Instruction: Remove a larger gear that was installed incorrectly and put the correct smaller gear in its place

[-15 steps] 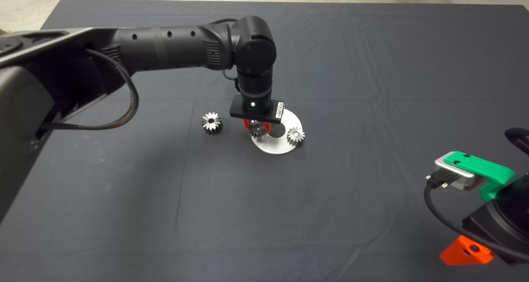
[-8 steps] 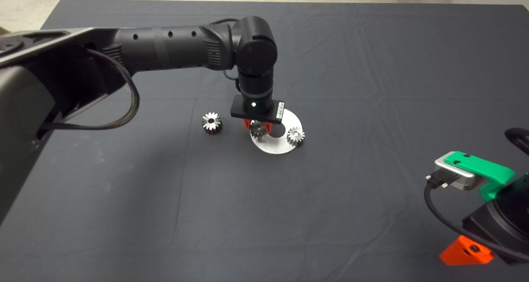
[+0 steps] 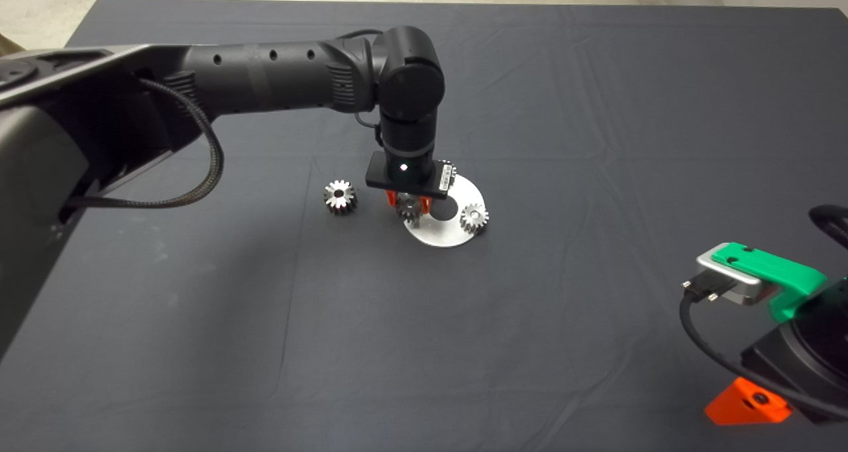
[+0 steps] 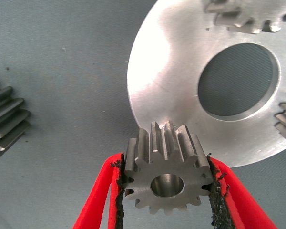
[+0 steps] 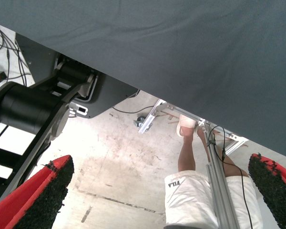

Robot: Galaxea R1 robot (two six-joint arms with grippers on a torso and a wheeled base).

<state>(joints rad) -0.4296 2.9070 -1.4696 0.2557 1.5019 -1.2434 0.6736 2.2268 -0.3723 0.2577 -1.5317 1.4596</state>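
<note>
My left gripper [image 3: 407, 205] is shut on the smaller gear [image 4: 164, 176], a thick steel gear with dark flanks and a small centre hole. It holds the gear just above the left rim of the round silver plate [image 3: 440, 234], which also shows in the left wrist view [image 4: 167, 71]. The larger gear [image 3: 340, 197], bright with a dark bore, lies on the mat left of the plate, and its edge shows in the left wrist view [image 4: 5, 121]. My right gripper [image 5: 162, 186] is open and parked at the lower right [image 3: 748, 402].
One gear [image 3: 474, 218] sits on the plate's right rim, and another gear [image 4: 243, 19] sits on its far rim, mostly hidden behind my wrist in the head view. The plate has a large round centre hole [image 4: 238, 78]. A person's leg [image 5: 190, 157] shows beyond the mat.
My left gripper has shifted slightly left and up with the smaller gear in it, off the plate's left rim. The right arm has not moved.
</note>
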